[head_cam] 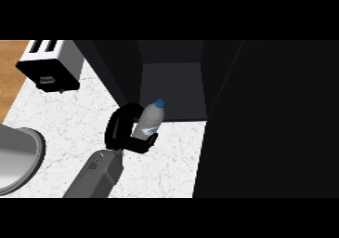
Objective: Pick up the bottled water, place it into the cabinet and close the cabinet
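The bottle's [150,119] lower end is hidden inside the curled left hand [124,132]. Left of the bottle, a round grey metal object is cut off by the view's left edge. Right of the bottle, the cabinet door [275,121] runs past the right edge.

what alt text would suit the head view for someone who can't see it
The robot's black left hand grips a clear plastic water bottle with a blue cap, holding it at the open dark cabinet. A white slotted toaster stands at the back left of the white marble counter.
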### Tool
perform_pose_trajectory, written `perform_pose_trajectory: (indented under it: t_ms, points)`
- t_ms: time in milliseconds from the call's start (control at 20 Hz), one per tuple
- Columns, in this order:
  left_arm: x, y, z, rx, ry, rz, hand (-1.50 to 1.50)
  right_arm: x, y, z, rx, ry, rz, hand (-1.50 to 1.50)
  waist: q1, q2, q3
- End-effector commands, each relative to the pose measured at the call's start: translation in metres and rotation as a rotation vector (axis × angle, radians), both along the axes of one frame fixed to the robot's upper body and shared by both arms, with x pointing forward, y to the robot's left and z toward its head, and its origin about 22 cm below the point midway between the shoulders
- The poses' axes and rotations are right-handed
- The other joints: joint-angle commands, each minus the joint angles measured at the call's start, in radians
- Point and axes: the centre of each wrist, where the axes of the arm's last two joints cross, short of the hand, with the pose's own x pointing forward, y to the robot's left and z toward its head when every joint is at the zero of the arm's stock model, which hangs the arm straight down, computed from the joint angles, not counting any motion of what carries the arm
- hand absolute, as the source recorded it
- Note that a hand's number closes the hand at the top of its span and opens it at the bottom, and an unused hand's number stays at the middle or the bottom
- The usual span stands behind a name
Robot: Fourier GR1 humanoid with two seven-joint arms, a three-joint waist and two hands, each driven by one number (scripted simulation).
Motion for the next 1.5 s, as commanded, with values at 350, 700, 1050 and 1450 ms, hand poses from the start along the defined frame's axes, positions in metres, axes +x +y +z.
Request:
perform_pose_trajectory:
  t_ms: [350,700,1050,1450]
  points:
    - [0.016,-0.067,0.053,0.008,-0.011,0.007,1.50,0.002,-0.039,-0.001,0.123,0.004,0.088,-1.50,-0.009,0.000,0.000]
    - [0.055,-0.101,0.100,0.034,0.004,0.007,1.50,-0.003,-0.065,-0.002,0.166,0.009,0.048,-1.50,-0.019,0.007,-0.001]
    - [0.066,-0.110,0.096,0.131,0.017,0.086,1.50,-0.004,-0.087,0.005,0.151,-0.015,0.066,-1.50,-0.028,0.011,-0.001]
    - [0.092,-0.099,0.103,0.217,0.057,0.164,1.50,-0.008,-0.094,0.003,0.161,-0.013,0.107,-1.50,-0.044,0.020,-0.001]
